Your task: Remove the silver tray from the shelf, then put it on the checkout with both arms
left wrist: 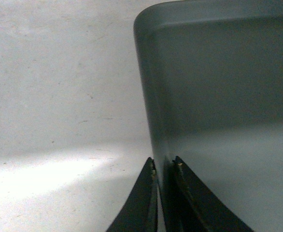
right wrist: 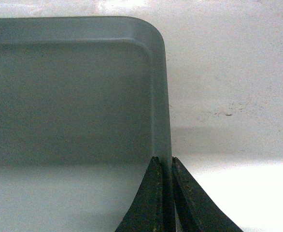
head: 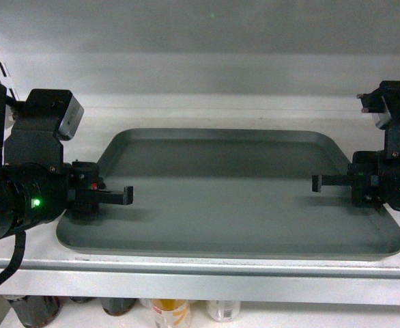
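We find the matte grey silver tray (head: 231, 198) flat on the shelf (head: 186, 273), long axis left-right; left hand (head: 125, 196) and right hand (head: 317, 183) each pinch a side rim.

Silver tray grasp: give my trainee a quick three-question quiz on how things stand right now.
1. True or false: the silver tray rests on the shelf.
2. Which part of the tray does each end effector clamp? A) its short side rim B) its long front rim C) its middle
3. Fill in: below the shelf stand several ____.

Key:
1. True.
2. A: the left end effector and the right end effector each pinch a side rim.
3. Bottles.
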### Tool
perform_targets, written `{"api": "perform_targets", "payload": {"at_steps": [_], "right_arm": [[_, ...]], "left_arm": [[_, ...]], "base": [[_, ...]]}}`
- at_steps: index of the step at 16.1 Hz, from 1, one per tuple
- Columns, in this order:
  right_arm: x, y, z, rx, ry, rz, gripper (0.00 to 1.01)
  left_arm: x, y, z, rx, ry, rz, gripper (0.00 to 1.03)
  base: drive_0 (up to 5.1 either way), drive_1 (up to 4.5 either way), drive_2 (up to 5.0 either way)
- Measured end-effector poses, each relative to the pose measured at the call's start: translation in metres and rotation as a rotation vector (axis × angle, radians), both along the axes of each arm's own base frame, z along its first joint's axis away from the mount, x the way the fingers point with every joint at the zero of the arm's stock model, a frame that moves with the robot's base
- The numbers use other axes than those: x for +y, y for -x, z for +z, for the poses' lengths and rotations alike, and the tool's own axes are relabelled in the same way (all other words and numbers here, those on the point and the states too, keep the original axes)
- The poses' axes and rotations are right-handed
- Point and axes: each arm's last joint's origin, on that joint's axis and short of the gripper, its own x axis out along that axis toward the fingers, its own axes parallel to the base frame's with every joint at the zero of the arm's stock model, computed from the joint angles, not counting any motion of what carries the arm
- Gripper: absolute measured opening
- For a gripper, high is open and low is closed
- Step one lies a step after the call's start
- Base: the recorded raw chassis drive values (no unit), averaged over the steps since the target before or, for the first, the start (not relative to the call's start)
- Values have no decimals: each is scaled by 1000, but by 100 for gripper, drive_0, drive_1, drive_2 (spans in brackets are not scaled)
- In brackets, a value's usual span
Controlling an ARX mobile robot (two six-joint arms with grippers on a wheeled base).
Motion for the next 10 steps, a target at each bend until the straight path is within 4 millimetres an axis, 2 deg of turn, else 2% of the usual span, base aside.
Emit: {"api": "perform_targets", "payload": {"at_steps": [1,4,6,10], "right_arm": [[0,0,0,1,-11,-5,3],[-1,4,5,-8,-14,-10,3],[2,15,46,-108,-26,-13,3],[1,23,73,-175,-38,-18,3]], "left_arm": [[0,0,1,0,14,13,6],[-5,3,6,4,56,29,4],[-5,9,39,-76,71,35,4],[-4,15,62,-131,82,35,4]], "base": [[0,0,0],[0,0,0],[0,0,0],[0,0,0]]}}
